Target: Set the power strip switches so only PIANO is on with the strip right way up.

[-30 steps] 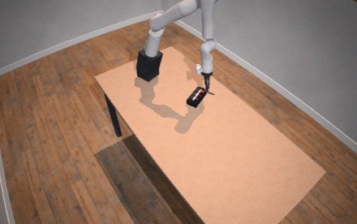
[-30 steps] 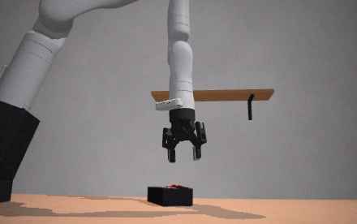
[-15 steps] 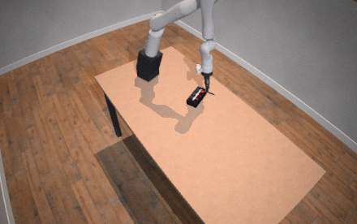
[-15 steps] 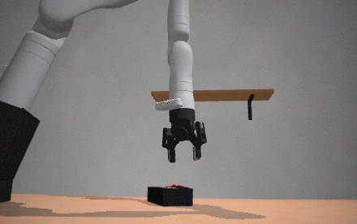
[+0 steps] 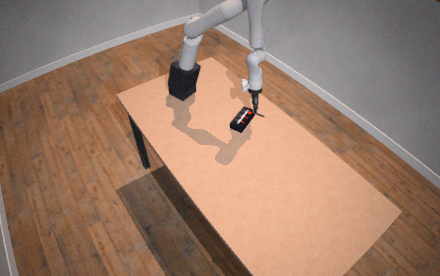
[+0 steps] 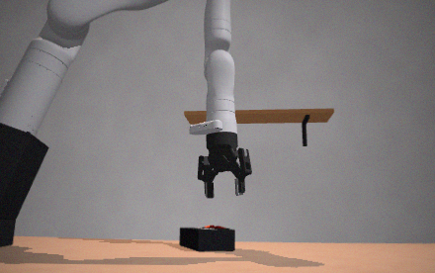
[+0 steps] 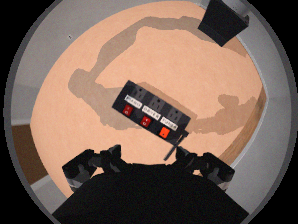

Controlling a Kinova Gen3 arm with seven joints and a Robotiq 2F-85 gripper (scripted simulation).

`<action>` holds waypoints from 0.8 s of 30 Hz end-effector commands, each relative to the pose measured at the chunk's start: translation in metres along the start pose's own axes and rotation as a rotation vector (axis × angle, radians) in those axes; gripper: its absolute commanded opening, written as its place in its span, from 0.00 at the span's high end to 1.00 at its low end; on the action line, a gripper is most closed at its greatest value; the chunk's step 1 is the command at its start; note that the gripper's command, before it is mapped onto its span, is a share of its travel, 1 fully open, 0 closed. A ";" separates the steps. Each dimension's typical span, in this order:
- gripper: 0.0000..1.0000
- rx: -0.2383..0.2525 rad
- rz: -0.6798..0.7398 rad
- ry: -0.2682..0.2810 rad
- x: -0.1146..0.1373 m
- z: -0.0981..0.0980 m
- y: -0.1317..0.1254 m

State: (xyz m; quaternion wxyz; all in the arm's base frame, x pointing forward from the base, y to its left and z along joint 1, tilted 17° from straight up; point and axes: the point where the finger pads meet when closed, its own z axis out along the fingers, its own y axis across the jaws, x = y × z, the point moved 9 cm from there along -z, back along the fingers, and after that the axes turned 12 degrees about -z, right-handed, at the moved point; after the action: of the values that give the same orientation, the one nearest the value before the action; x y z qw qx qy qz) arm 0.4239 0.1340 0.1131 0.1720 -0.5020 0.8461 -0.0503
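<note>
Strip [image 7: 152, 113] lies face up on the table [image 5: 300, 200], near the arm's base [image 5: 183, 81], rockers showing so the gripper [image 6: 223, 187] can press from above. It hangs well over the strip, fingers spread wide, holding nothing. Labels are too blurred to tell which switch is PIANO; one rocker looks brighter orange than the others
</note>
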 end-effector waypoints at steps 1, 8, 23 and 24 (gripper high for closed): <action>0.00 0.001 0.000 -0.001 0.000 0.000 0.000; 0.00 0.001 0.000 -0.001 0.000 0.000 0.000; 0.00 -0.030 -0.383 0.015 0.011 -0.039 0.000; 0.00 -0.033 -0.445 0.019 0.014 -0.045 0.000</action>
State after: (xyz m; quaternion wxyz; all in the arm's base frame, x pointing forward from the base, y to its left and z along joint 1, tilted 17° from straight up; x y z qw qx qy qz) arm 0.4029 0.1207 0.1317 0.1320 -0.6601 0.7359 -0.0723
